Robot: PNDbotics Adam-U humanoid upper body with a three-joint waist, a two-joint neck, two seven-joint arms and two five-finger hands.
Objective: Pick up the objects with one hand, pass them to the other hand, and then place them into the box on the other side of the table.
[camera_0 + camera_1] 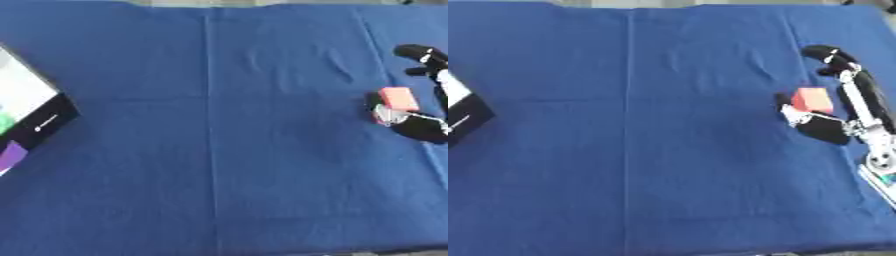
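Even, bright light — soft blur throughout, faint shadows.

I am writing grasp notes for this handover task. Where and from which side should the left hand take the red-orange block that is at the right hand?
The right hand is spread open at the red-orange block and is not gripping it. The left hand, not in view, would best come from the robot's left and pinch the block's upper part, probably across its flat faces.

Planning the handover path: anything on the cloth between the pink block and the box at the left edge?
Nothing: only bare blue cloth lies between the pink block, at the right hand, and the box, seen best in the left eye view.
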